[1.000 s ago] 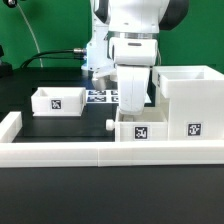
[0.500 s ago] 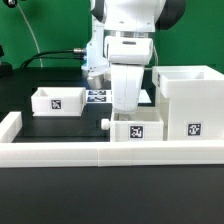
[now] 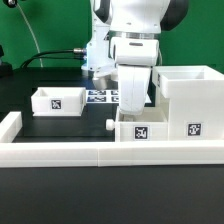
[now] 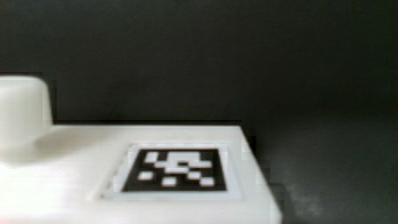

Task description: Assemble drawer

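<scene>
In the exterior view my gripper [image 3: 135, 116] reaches straight down onto a small white drawer tray [image 3: 140, 133] with a round knob [image 3: 108, 126] on its left end. The tray sits against the tall white casing [image 3: 188, 98] on the exterior view's right. My fingertips are hidden by the hand and the tray wall, and the tray shifts with my hand. The wrist view shows the tray's white face [image 4: 71, 165], its tag [image 4: 178, 168] and the knob [image 4: 18, 110], but no fingers. A second tray [image 3: 57, 101] stands apart on the exterior view's left.
A long low white rail [image 3: 70, 153] runs along the front and turns up at the exterior view's left [image 3: 10, 125]. The marker board [image 3: 100, 97] lies behind the held tray. A green backdrop and a black cable are at the back.
My gripper and the knobbed tray shifted a little to the exterior view's left half a second ago, then back right to where they were.
</scene>
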Robot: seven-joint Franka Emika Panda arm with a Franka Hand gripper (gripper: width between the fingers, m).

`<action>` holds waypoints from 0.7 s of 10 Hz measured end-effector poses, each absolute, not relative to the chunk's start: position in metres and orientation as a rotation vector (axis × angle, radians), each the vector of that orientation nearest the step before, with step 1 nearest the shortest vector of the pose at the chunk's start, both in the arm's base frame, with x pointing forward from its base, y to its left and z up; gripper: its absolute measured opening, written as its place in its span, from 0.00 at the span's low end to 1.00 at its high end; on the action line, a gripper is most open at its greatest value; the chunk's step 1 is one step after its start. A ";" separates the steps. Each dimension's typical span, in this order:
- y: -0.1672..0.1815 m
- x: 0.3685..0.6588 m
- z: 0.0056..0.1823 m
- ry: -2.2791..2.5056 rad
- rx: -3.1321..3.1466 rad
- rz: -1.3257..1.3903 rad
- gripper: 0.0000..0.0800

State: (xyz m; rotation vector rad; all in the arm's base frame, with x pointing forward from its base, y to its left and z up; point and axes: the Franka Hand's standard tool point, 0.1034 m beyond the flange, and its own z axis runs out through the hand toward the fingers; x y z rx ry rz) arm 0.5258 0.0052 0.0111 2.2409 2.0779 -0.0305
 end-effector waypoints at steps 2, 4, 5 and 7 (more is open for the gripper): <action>0.003 0.526 0.011 2.067 2.249 -0.034 0.06; 0.003 0.526 0.011 2.067 2.249 -0.034 0.06; 0.002 0.526 0.011 2.066 2.250 -0.034 0.06; 0.001 0.526 0.011 2.091 2.224 -0.039 0.06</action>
